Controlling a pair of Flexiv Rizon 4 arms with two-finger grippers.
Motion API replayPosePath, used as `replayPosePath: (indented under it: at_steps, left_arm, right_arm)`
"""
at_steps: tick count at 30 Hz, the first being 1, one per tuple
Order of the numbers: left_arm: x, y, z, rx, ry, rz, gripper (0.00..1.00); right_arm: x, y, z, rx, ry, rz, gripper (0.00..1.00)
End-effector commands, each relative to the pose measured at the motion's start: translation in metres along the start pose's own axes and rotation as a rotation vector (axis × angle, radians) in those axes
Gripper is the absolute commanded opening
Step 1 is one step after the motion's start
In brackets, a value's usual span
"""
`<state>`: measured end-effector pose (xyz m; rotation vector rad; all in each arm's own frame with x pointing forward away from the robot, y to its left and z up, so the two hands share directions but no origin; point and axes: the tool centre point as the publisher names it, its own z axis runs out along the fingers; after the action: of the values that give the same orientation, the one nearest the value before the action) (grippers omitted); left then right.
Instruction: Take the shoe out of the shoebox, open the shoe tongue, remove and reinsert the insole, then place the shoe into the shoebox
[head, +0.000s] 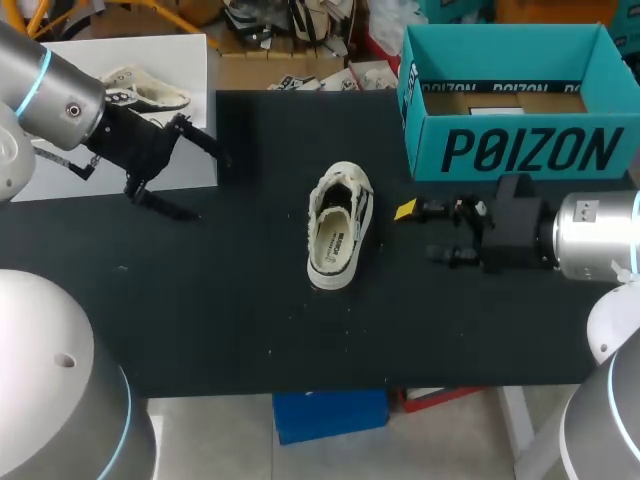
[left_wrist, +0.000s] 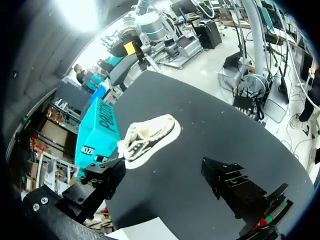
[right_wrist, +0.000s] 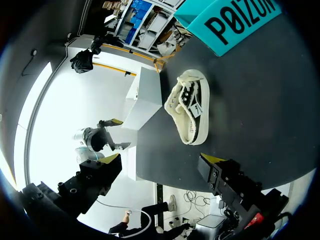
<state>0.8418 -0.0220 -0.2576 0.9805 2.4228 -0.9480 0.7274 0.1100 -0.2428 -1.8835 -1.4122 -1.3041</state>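
Note:
A cream low-top shoe (head: 340, 225) lies on its sole in the middle of the black table, toe toward the back, its insole (head: 334, 243) showing inside. The teal shoebox (head: 520, 150) stands open at the back right, apart from the shoe. My left gripper (head: 212, 187) hovers open to the left of the shoe, holding nothing. My right gripper (head: 425, 232) stands open just right of the shoe, yellow tip toward it, also holding nothing. From the left wrist, the shoe (left_wrist: 150, 137) lies ahead of the open gripper (left_wrist: 162, 165), beside the box (left_wrist: 97, 132). The right wrist view has the shoe (right_wrist: 190, 107) ahead of its open gripper (right_wrist: 162, 160).
A white box (head: 110, 130) sits at the back left corner with a second cream shoe (head: 150, 88) on top. The black tabletop (head: 250, 320) runs bare in front of the shoe up to its front edge.

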Motion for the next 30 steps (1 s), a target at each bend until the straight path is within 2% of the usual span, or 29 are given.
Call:
replayPosePath:
  at_steps: [1,2,4,6,7,11,18,26,30]
  left_arm:
    - [0.012,0.008,0.012,0.075,0.006,-0.133,1.00]
    - [0.014,0.010,0.015,0.094,0.011,-0.178,1.00]
    - [0.015,0.010,0.018,0.223,-0.014,-0.269,1.00]
    - [0.015,0.011,0.020,0.218,0.028,-0.296,1.00]
    - [0.015,0.012,0.021,0.257,0.017,-0.319,1.00]
    - [0.010,0.016,0.018,0.284,0.015,-0.389,1.00]
    - [0.002,0.021,0.007,0.172,0.032,-0.452,1.00]
    - [-0.005,0.017,-0.004,0.111,0.041,-0.498,1.00]
    - [-0.005,0.016,-0.006,0.055,0.025,-0.513,1.00]
  right_arm:
    - [0.000,0.000,0.000,0.001,-0.001,0.001,1.00]
    - [0.000,0.000,0.000,0.001,-0.001,0.001,1.00]
    - [0.000,0.000,0.000,0.001,-0.001,0.001,1.00]
    - [0.000,0.000,0.000,0.001,-0.001,0.001,1.00]
    - [0.000,0.000,0.000,0.001,-0.001,0.001,1.00]
    - [0.000,0.000,0.000,0.001,-0.001,0.001,1.00]
    - [0.000,0.000,0.000,0.001,-0.001,0.001,1.00]
    - [0.000,0.000,0.000,0.001,-0.001,0.001,1.00]
    - [0.000,0.000,0.000,0.001,-0.001,0.001,1.00]
